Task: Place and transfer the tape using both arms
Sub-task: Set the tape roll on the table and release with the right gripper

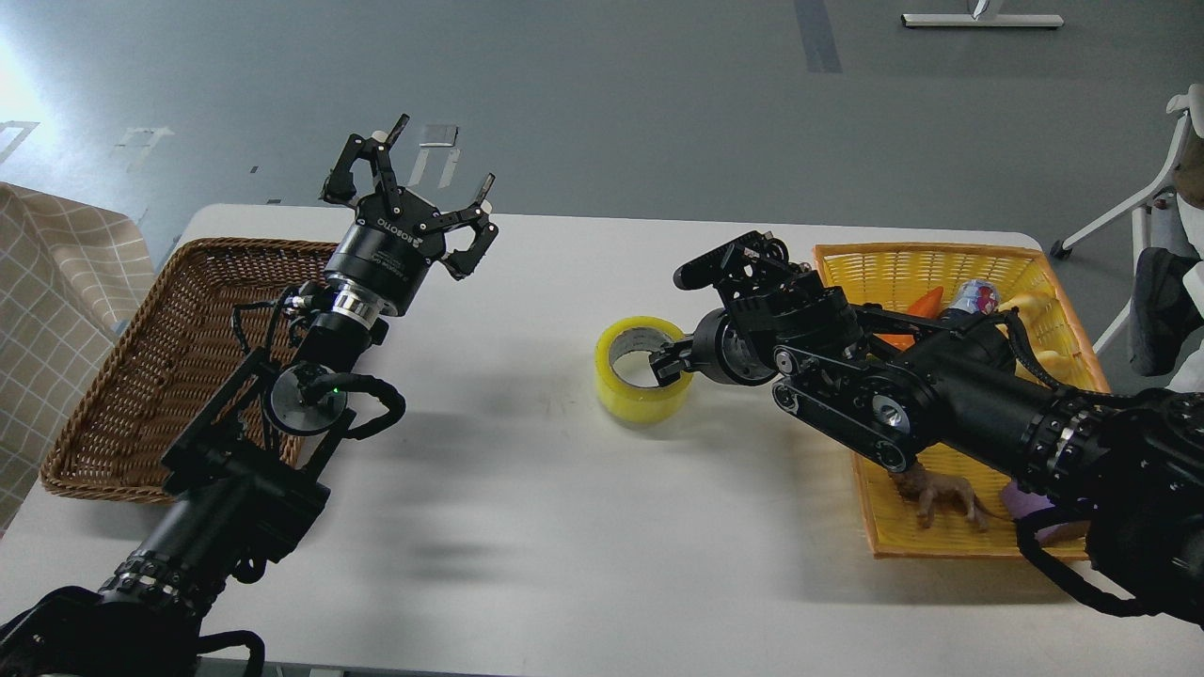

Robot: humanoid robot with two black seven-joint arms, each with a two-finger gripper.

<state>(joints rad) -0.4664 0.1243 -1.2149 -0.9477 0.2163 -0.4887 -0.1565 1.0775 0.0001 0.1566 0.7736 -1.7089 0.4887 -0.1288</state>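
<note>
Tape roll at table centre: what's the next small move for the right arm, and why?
Probably keep the right gripper on the tape. The roll sits flat on the white table, about midway between the baskets, with one finger over its rim. The left gripper is raised open beside the wicker basket, so it looks free to come for the roll.

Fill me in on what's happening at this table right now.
The right claw is at the tape, which lies flat on the white table near the middle, with one finger reaching into the roll's core; whether it grips is unclear. The left claw is raised with fingers spread, holding nothing, beside the brown wicker basket. The yellow basket on the right holds assorted toys. The tape has not been handed over yet.
</note>
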